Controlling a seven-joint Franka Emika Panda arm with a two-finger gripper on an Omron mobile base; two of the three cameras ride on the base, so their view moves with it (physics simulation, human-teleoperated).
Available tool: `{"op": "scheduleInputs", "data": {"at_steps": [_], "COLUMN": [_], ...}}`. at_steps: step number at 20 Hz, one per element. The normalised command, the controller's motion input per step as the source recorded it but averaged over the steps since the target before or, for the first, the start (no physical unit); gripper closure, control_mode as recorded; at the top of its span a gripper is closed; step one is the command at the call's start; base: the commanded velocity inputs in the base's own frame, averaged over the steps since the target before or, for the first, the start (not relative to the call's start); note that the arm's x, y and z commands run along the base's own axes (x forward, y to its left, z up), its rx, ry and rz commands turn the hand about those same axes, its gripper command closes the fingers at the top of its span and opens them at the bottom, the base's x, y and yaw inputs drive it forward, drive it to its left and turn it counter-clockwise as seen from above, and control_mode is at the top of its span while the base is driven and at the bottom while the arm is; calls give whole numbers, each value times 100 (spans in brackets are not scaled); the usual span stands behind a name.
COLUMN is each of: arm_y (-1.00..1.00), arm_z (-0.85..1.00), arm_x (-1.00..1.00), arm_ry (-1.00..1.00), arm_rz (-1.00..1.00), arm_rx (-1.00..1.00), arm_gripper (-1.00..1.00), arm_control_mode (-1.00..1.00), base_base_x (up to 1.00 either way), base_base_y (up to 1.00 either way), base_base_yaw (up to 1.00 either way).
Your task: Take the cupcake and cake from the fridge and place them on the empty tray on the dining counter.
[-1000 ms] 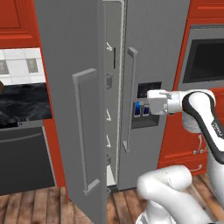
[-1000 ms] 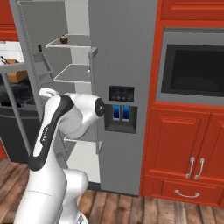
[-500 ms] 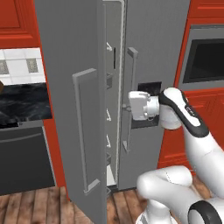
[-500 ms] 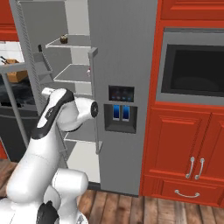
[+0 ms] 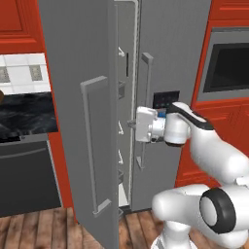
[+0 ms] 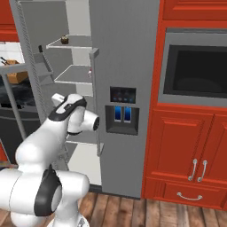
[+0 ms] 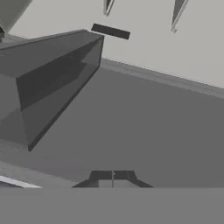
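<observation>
Red cabinets with slim metal handles fill the wall, and a built-in black oven sits among them. A wood plank floor runs below. To the left are white wall tiles, a black veined countertop and a dark appliance front.

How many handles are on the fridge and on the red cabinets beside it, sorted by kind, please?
Fridge bar handles: 2
Cabinet door handles: 2
Drawer handles: 1
Total: 5
</observation>
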Motion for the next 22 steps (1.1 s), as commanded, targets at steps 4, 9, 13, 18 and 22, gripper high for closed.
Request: {"op": "scheduleInputs", "data": {"at_steps": [4,9,13,18,22], "arm_y": [41,66,77,99,100], "arm_z": [-5,-25,-30,-14,-2], "arm_x": [68,57,24,-8,-34], "arm_ry": [16,19,15,13,19], "arm_rz": [0,9,12,20,24], "arm_rx": [0,3,6,8,9], "arm_gripper": [100,100,100,100,100], "arm_control_mode": [-100,-100,-100,-100,-100], "base_base_x": [0,0,0,0,0], "base_base_y": [0,0,0,0,0], "base_base_yaw": [0,0,0,0,0]}}
